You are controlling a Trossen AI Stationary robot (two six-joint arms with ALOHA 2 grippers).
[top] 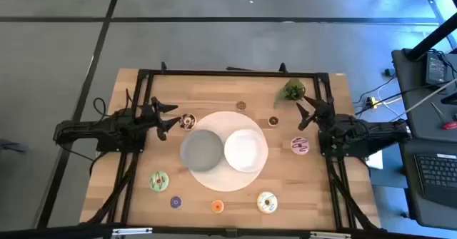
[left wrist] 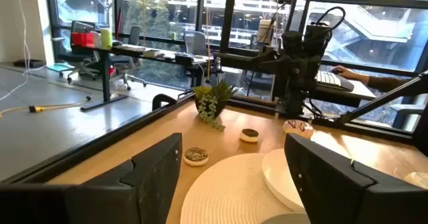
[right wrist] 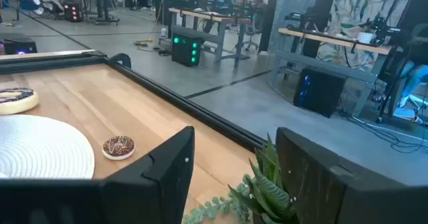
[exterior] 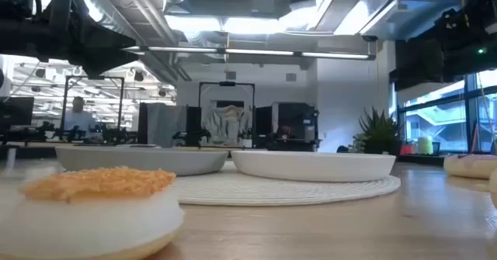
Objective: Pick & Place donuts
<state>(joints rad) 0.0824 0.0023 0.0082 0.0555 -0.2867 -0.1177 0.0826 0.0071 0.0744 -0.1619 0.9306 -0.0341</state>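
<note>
The high view shows the donuts scattered round a white mat: chocolate (top: 188,121), two brown minis (top: 241,105) (top: 273,120), pink (top: 299,145), green (top: 158,181), purple mini (top: 176,202), orange mini (top: 218,206) and cream (top: 267,202). All lie flat on the wood. My left gripper (top: 171,118) is open at the table's left, just left of the chocolate donut. My right gripper (top: 303,116) is open at the right, between the plant (top: 291,90) and the pink donut. The low view has the orange mini (exterior: 101,202) close in front.
A grey plate (top: 202,150) and a white plate (top: 245,150) sit side by side on the round white mat (top: 221,182). The small green plant stands near the far right corner, close to my right gripper (right wrist: 234,157). A black frame (top: 228,73) edges the table.
</note>
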